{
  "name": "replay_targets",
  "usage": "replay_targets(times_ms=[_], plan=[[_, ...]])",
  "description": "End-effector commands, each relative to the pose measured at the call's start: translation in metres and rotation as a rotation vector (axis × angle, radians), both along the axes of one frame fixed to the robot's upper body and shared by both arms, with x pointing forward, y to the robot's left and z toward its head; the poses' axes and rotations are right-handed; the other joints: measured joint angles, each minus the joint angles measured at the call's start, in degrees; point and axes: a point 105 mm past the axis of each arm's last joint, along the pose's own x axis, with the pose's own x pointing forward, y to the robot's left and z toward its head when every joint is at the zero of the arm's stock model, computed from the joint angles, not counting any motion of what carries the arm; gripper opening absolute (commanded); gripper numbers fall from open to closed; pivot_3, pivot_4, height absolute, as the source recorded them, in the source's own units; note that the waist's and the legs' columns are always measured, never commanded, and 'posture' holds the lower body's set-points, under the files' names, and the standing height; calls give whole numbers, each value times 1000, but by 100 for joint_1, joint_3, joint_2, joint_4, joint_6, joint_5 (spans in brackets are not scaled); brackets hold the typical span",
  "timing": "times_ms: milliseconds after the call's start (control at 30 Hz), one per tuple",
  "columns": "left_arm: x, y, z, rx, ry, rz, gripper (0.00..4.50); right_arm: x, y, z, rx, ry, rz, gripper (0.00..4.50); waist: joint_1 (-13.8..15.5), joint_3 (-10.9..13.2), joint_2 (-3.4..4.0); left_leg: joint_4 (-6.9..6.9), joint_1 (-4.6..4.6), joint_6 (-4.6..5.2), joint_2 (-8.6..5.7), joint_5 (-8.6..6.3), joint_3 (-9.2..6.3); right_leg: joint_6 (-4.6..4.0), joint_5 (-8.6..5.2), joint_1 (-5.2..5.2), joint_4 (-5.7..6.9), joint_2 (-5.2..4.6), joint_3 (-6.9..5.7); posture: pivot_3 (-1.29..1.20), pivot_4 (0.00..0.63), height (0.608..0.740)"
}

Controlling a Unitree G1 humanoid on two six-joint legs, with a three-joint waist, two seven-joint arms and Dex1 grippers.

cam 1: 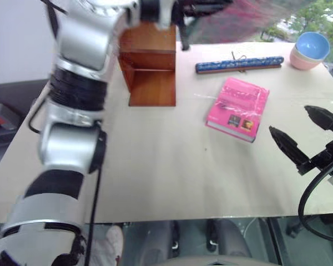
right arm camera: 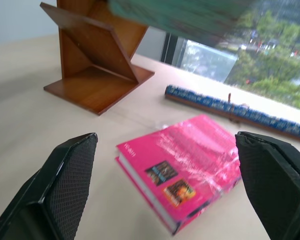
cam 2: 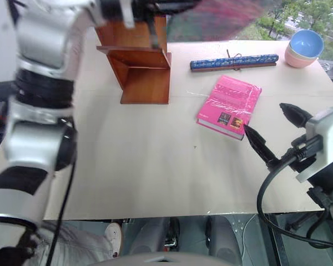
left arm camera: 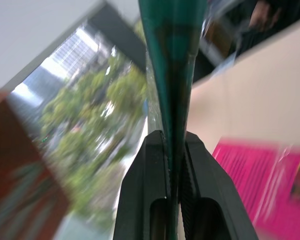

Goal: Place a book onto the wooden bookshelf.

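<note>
Black fingers of the left gripper sit closest to the lens in the left wrist view, clamped together on the thin edge of the book, whose teal, plastic-wrapped cover runs straight up from between them. From the head views the left arm reaches high across the far side of the desk, carrying the book in the air above and just beyond the wooden bookshelf; in the right wrist view its blurred green underside hangs over the shelf's top. The right gripper waits near the desk's right side with its fingers wide apart and holding nothing, just beside the pink book, with the blue roll and stacked bowls further back. The main risk, as I judge it, is the narrow pinch on a slick wrapped edge: a large flat book held that way could pivot or slide out as the arm lowers it. A corner could also catch the shelf's side panel or slanted board and push the light unit over, and a release off the shelf surface would drop the book onto the desk behind it.
</note>
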Motion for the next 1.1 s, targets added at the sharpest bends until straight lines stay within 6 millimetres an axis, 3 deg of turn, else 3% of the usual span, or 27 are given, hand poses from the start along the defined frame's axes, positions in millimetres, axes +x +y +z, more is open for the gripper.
replay_targets(times_ms=[33,333,433,567,700,800,1033,1067,1100], plan=[[9,24,16,140,-60,125,35,6,0,4,-7,-50,23,4500,-9,0,0,2,0,1,-1,-1,4,4,-2,0,1,-1,3,0,150,738],[58,84,-18,492,-99,518,35,27,12,5,-5,-91,115,4500,-21,13,-21,5,-10,6,0,-3,5,4,-3,-9,7,0,4,0,150,738],[51,80,-22,500,-9,489,35,30,11,9,-27,-105,125,4500,-29,13,-21,13,-4,8,0,-4,11,10,-5,-8,15,-3,10,0,150,738],[39,78,-11,459,91,483,35,33,3,17,-60,-135,113,4500,-34,14,-21,44,-9,9,12,-5,10,12,-7,-8,31,2,10,0,150,738],[33,94,3,494,90,553,35,36,-4,22,-89,-154,102,4500,-39,21,-28,55,-21,19,14,-11,12,12,-6,-16,33,3,11,0,150,738],[38,102,-3,539,74,602,35,39,-5,22,-93,-163,105,4500,-40,20,-27,55,-27,29,12,-17,22,11,-5,-24,33,2,22,0,150,738],[54,96,-35,555,111,617,35,43,-1,22,-108,-173,124,4500,-49,20,-26,59,-17,29,12,-17,35,18,-9,-27,50,2,38,0,150,738],[54,96,-36,548,120,624,831,43,-1,22,-111,-174,125,4500,-48,20,-26,66,-14,29,12,-17,38,17,-9,-27,62,1,42,0,150,738],[54,96,-36,535,135,624,990,44,-2,23,-117,-175,124,4500,-50,20,-26,69,-11,29,13,-17,40,18,-10,-28,68,1,45,0,150,738]])
